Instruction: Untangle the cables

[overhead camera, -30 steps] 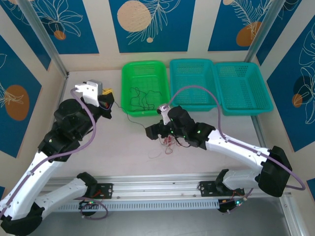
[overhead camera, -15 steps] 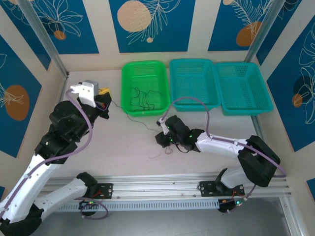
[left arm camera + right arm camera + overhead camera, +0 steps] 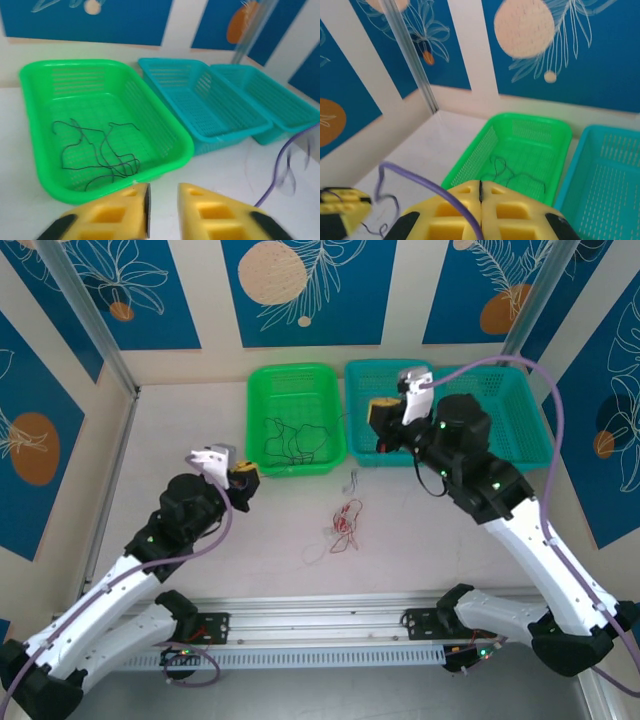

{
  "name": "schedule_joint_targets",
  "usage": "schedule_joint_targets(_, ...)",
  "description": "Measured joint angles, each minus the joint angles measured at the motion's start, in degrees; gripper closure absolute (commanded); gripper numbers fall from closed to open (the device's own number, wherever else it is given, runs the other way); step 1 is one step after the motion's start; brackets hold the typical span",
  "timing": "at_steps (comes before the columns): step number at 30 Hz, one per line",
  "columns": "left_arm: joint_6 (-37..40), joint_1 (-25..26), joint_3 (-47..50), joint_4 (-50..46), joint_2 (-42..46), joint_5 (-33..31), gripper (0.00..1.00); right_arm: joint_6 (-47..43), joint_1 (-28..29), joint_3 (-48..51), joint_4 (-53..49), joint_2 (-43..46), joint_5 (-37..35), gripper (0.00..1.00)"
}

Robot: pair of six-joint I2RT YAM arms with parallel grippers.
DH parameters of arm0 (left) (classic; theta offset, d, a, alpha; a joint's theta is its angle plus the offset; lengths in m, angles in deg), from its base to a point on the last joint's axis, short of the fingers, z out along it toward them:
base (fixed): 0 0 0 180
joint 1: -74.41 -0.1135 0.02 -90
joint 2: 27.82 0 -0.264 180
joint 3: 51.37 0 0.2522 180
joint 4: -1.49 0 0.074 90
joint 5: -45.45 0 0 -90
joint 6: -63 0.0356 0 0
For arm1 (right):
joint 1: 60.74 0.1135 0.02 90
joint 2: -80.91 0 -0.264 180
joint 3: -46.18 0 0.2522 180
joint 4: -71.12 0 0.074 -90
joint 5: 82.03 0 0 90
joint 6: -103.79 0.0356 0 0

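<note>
The green basket and teal baskets are glossy moulded plastic, walls and floors pierced in a fine grid. The table is pale, smooth and matt. The rail along its near edge is ribbed, satin metal. The left fingers and right fingers look like matt yellow plastic. The black cables are dull-sheathed.

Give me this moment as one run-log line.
left pincer: open, empty, near green basket | right pincer: shut on black cable's end, above middle basket | black cables: in green basket | red cable: on table
</note>
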Motion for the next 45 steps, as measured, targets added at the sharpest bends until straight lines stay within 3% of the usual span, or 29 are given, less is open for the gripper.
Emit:
schedule_joint_targets(5, -1.2, 0.0, 0.0, 5.9, -0.9, 4.8, 0.17, -0.3, -0.2, -13.2, -5.4, -6.8, 7.0, 1.00)
schedule_joint_targets(9, -1.5, 0.0, 0.6, 7.8, 1.2, 6.5, 0.01, 1.7, -0.5, -22.3, -7.5, -13.2, 10.9, 1.00)
schedule_joint_targets(18, 1.2, 0.0, 5.1, 1.7, 15.7, 5.0, 0.00, 8.3, -5.0, -41.9, -10.5, -29.0, 11.7, 1.00)
schedule_joint_targets(26, -0.8, 0.0, 13.0, -4.7, 28.5, 5.0, 0.00, 12.6, -8.2, -62.8, -13.0, -49.3, 13.9, 1.00)
schedule_joint_targets(34, -2.8, 0.0, 15.8, -7.6, 32.6, 5.2, 0.00, 13.9, -8.1, -63.6, -15.5, -59.1, 15.6, 1.00)
schedule_joint_targets(45, -1.7, 0.0, 15.8, -8.3, 31.2, 5.4, 0.00, 11.5, -8.2, -68.0, -15.9, -59.4, 14.0, 1.00)
